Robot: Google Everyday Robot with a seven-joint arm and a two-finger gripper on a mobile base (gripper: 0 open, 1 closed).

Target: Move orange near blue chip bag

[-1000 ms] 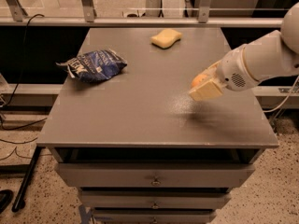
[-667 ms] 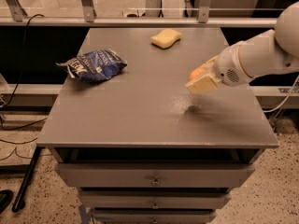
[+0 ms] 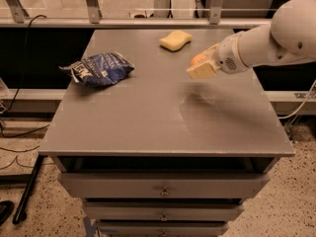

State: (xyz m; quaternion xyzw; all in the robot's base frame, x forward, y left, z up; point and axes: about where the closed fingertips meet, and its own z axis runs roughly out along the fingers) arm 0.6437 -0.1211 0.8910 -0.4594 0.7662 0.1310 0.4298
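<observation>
With fingers (image 3: 204, 72) clasped on the orange (image 3: 197, 59) above the counter's (image 3: 148, 127) right side, the gripper (image 3: 199, 67) should carry it level toward 9 o'clock and lower it gently just beside the blue chip bag (image 3: 101, 69).

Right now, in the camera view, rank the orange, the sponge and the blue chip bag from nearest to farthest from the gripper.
1. orange: held in the gripper, above the table's right half.
2. sponge: on the table toward the back, a little left of the gripper.
3. blue chip bag: on the table's left side, farthest away.
</observation>
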